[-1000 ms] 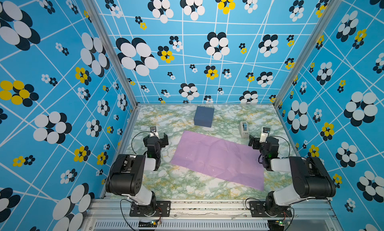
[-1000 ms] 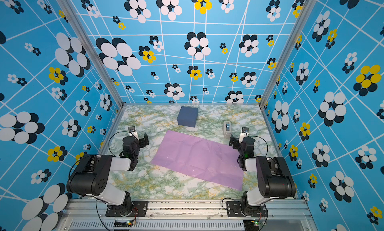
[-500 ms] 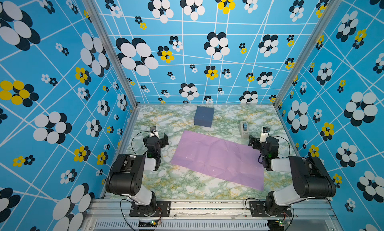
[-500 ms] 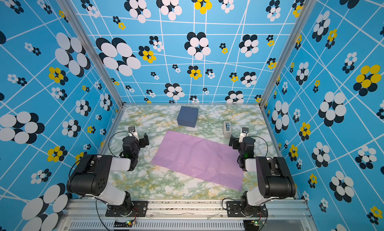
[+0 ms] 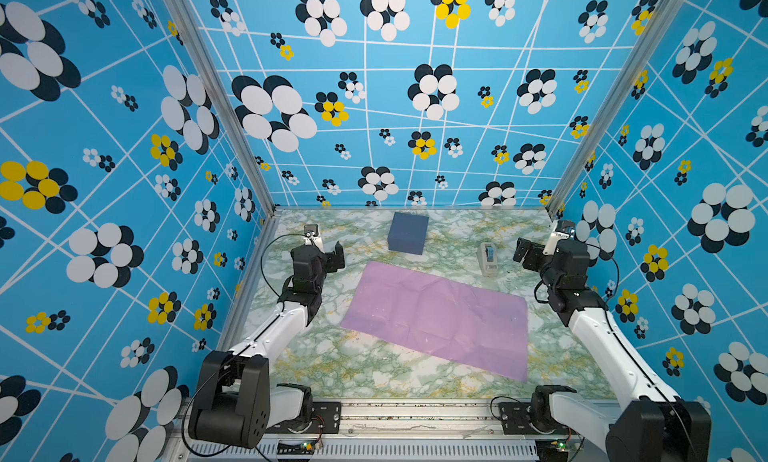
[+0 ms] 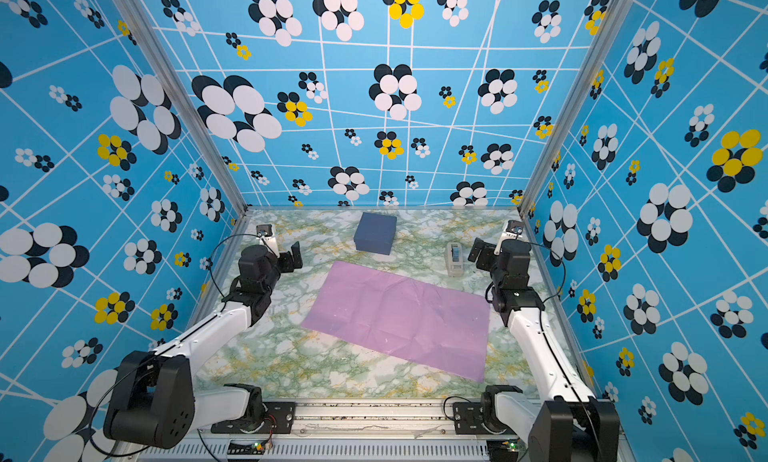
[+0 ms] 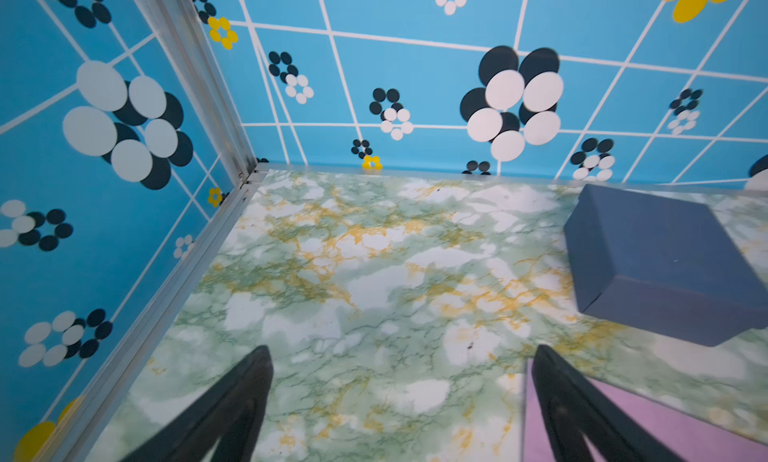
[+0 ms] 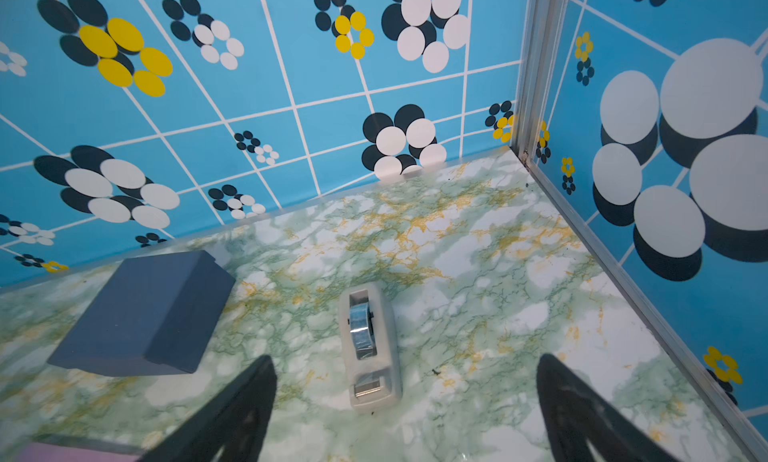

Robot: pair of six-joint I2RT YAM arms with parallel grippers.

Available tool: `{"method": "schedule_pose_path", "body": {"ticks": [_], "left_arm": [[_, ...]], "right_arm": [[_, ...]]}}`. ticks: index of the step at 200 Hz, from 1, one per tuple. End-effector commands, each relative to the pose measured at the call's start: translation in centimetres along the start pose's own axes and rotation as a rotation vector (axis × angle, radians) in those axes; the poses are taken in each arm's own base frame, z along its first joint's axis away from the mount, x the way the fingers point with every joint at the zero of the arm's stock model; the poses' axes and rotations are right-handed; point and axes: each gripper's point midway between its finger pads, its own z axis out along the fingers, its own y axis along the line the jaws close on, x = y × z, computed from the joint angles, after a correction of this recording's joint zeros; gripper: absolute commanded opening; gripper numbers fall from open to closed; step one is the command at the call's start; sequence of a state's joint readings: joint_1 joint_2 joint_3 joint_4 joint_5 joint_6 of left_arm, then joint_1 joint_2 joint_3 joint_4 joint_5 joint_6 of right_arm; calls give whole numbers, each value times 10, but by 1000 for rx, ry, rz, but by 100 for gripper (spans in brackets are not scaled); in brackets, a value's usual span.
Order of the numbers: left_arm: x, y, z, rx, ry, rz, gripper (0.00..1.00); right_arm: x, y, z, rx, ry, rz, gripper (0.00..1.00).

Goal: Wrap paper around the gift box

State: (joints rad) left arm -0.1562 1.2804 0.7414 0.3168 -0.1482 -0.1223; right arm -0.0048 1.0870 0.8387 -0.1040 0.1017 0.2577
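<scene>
Box [image 5: 408, 233] sits at far centre of desk [image 5: 332, 368], just beyond far left corner of paper [image 5: 440, 314], with a small gap between them. Paper lies flat mid-desk, lilac face up, skewed, faintly creased. Tape dispenser [image 5: 487, 258] stands right of the box, near the paper's far edge, not touching. At left, left gripper [image 7: 401, 352] hangs over bare desk, jaws spread wide, holding nothing. At right, right gripper [image 8: 405, 358] hangs near the dispenser, jaws likewise wide, empty.

Robot test cell (patterned walls [image 5: 124, 148]).
</scene>
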Motion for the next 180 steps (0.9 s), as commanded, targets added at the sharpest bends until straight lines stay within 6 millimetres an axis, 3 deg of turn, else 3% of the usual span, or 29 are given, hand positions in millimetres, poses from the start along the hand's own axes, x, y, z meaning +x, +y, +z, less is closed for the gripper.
{"method": "schedule_pose_path", "body": {"ticks": [1, 10, 28, 56, 82, 120, 180], "left_arm": [[50, -31, -8, 88, 282, -90, 95], [56, -46, -11, 130, 322, -115, 95], [69, -68, -12, 180, 375, -146, 95], [90, -77, -6, 179, 454, -211, 94], [99, -80, -2, 179, 498, -218, 93], [95, -82, 1, 186, 491, -214, 94], [95, -80, 5, 179, 493, -202, 94]], "right_arm": [[125, -15, -35, 74, 552, 134, 99], [149, -21, -49, 113, 649, 165, 99], [178, -29, -64, 156, 741, 222, 99], [207, -19, -51, 113, 777, 390, 97], [222, -32, -37, 189, 775, 434, 95], [238, -53, -29, 307, 786, 399, 96], [248, -36, -16, 221, 823, 432, 94]]}}
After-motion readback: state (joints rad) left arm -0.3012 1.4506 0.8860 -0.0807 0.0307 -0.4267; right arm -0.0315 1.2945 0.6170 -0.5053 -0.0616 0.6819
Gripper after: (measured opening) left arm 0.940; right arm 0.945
